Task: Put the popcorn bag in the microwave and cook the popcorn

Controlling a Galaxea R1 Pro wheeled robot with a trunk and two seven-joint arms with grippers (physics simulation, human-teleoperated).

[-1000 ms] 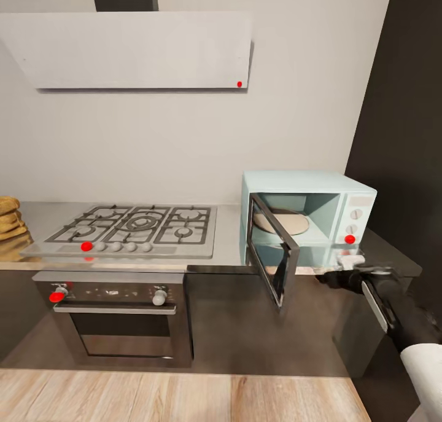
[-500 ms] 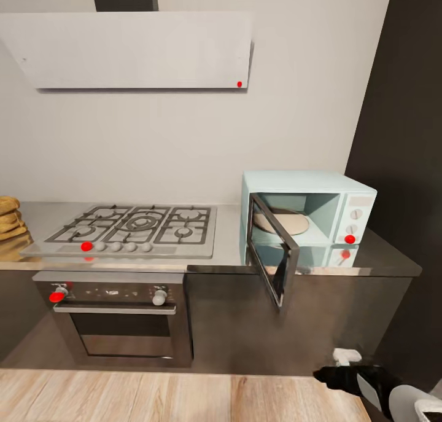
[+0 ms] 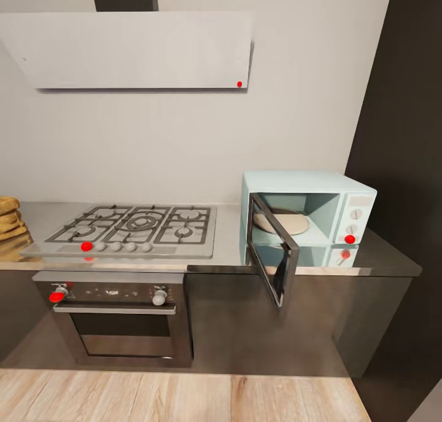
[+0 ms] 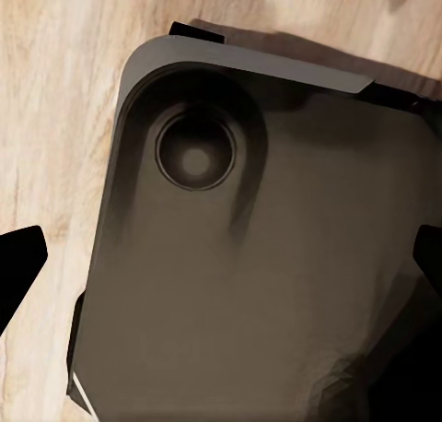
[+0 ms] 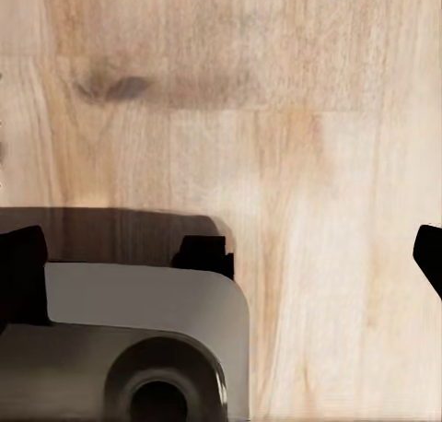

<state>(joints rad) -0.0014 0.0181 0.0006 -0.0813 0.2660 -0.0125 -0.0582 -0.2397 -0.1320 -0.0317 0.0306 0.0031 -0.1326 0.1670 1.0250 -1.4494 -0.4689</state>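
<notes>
Pale grey wall stands behind the countertop point(image 3: 228, 228), a glossy steel-look surface over dark cabinets, with a flat hood point(image 3: 135, 50) above and a wood floor point(image 3: 172, 397) below. On the left part of the worktop sits a gas hob point(image 3: 132, 225) with black grates, and a steel oven point(image 3: 123, 324) is built in under it. At the right end stands the microwave point(image 3: 307, 185), a mint-blue box with rounded corners. Its dark glass door point(image 3: 274, 259) is swung wide open toward the near side, and the round beige plate point(image 3: 282, 221) inside carries nothing.

The bag point(image 3: 8, 216) seems to be the tan, folded shape at the far left end of the countertop, cut by the picture's edge. Its folds run horizontally and it looks soft and papery; it is squat, so no clear long axis can be told. It lies well apart from the microwave, with the whole hob between them.

The left gripper point(image 4: 223, 261) points down at the robot's dark, smooth base point(image 4: 258, 330), with its black tips spread wide and nothing between them. The right gripper point(image 5: 224, 256) also points to the floor, spread wide and holding nothing.

The bag lies to the left, so the left arm is probably the nearer one, but the robot likely must first drive left to reach it.
</notes>
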